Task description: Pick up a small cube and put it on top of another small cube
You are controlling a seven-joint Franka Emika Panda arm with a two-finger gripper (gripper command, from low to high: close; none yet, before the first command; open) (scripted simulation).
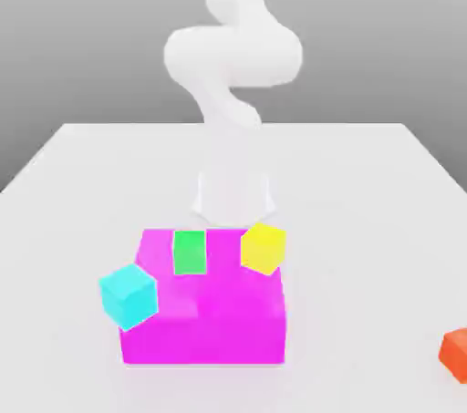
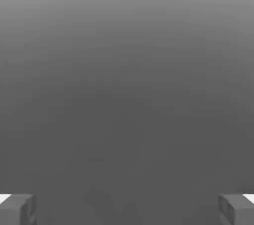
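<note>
A: State of hand [image 2: 127, 209]? Cube positions?

B: Fingers spread wide, holding nothing. Red-orange cube [image 1: 455, 353] rests on the bench [image 1: 365, 183] at the exterior view's right edge, well apart from the cyan cube [image 1: 129, 294] on the magenta block [image 1: 205, 311].

A: Hazards?

B: Long reach risks an off-centre grasp. Placement may nudge the cyan cube; the red-orange cube could slide off.

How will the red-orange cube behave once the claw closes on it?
The red-orange cube looks rigid with flat faces, so it probably grips squarely and won't roll. Being small, it is likely light. It sits clear of the table edge, so a nudge shouldn't push it off.
</note>
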